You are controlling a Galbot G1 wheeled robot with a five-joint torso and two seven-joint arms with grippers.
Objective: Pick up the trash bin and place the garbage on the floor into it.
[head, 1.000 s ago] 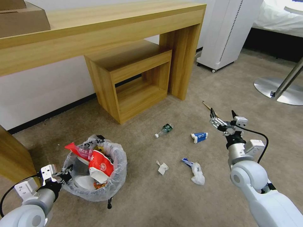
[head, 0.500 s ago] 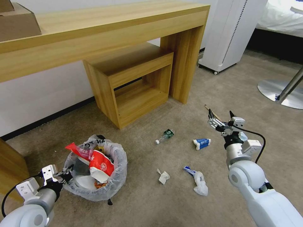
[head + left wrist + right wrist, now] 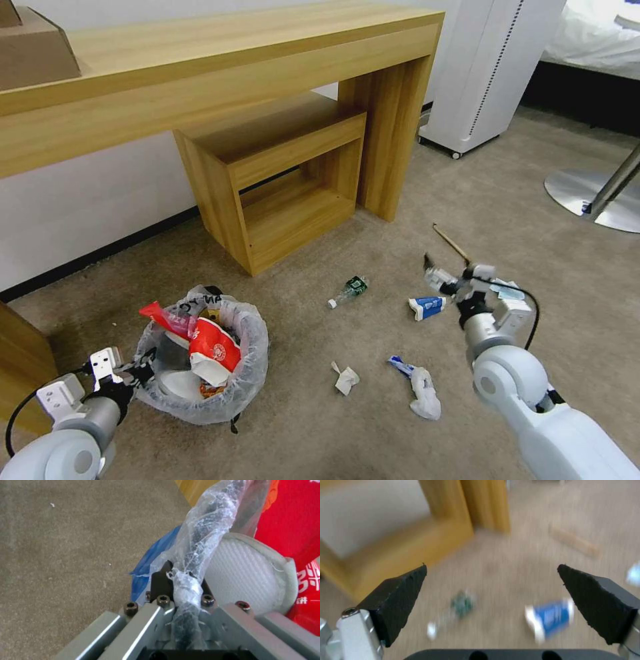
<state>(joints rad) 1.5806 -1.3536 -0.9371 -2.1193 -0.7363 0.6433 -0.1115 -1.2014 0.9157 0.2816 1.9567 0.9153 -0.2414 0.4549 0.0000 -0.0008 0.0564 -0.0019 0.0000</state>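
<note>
Trash bin: small, round and dark, lined with a crinkly translucent white bag with black writing near its rim; it stands on the floor in front of the wooden surface.
Bin contents: a red plastic bag and a white slipper lie inside, the red bag rising above the rim.
Left pincer: pressed together on the bin's rim with the bag film bunched between its fingers, at the left side of the bin.
Right pincer: spread wide and holding nothing, hanging above the floor to the right of the bin, just over the blue-white carton.
Green-labelled bottle: lying on its side on the floor between the bin and the carton.
Wooden stick: on the floor beyond the right pincer, farther from the bin.
Crumpled paper: on the floor just right of the bin.
White wrapper: crumpled with a blue end, on the floor right of the paper.
</note>
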